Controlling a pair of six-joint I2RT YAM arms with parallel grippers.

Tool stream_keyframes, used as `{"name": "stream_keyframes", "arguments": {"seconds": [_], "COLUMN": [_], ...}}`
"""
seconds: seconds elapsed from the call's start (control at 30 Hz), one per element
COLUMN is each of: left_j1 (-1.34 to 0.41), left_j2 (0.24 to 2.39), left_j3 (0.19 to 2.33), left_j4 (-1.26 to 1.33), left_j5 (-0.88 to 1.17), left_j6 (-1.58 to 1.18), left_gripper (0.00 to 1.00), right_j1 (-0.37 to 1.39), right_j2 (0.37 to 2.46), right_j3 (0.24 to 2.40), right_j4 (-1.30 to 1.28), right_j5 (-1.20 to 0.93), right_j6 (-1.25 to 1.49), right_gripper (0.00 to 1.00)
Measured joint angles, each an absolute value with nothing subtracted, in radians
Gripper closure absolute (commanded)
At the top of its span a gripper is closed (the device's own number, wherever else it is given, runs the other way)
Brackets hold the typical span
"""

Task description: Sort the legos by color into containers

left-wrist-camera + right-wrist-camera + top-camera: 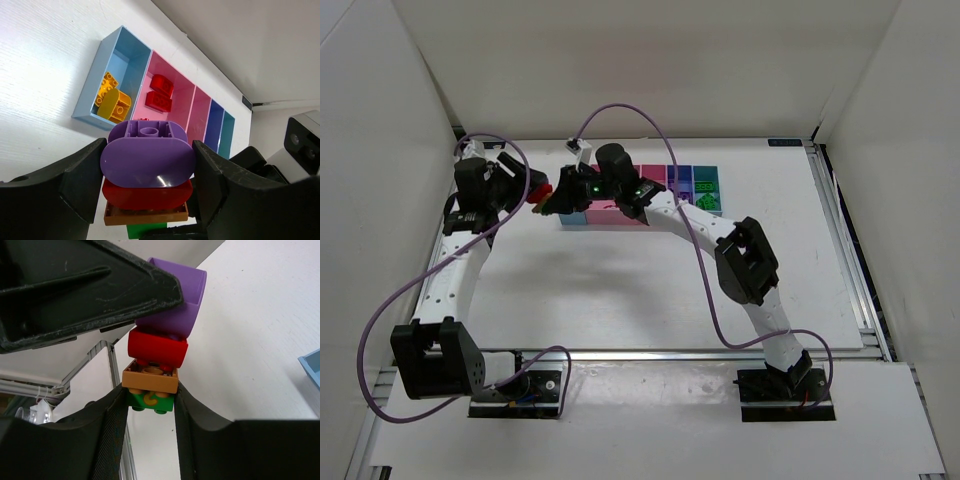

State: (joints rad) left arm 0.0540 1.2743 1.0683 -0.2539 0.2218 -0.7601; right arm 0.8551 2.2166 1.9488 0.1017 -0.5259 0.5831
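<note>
Top external: left arm [455, 270] and right arm [700, 230] meet, left hand [148, 170] clasping purple brick [147, 152], right hand [150, 405] pinching green brick [150, 401].

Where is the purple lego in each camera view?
Top external: cannot pick it out; the red lego shows left of the tray.
Left wrist: purple lego centre, gripped by the left end effector.
Right wrist: upper centre, above the red lego.
Shared landmark: that red lego.

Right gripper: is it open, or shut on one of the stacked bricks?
Shut on the green brick. The right wrist view shows both fingers of the right gripper pressing its sides, under the orange brick.
</note>
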Motion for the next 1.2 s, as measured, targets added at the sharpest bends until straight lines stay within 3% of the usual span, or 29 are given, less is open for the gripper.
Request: {"name": "stream_keyframes", "arguments": {"seconds": [0.57,0.87,1.2], "left_j1": [0.242,0.242,0.162], "left_j2": [1.273,1.271,1.367], "left_j3": [1.108,1.109,1.102], "left_j4": [-0.265,-0.485,-0.757], "left_j5": [0.181,0.313,0.481], "left_j6": [-0.730,-0.616,-0.278], "left_gripper": [0.86,0.88,0.86], "right_j1": [0.864,0.823,0.752], "right_j2": [2.179,1.915,1.680], "right_j3": [1.872,1.610,1.369], "right_j4": [0.090,-0.019,-0.110], "right_j5": [-0.549,-0.490,-0.435], "right_j6": [0.495,0.181,-0.130], "right_gripper": [1.00,1.00,1.00]}}
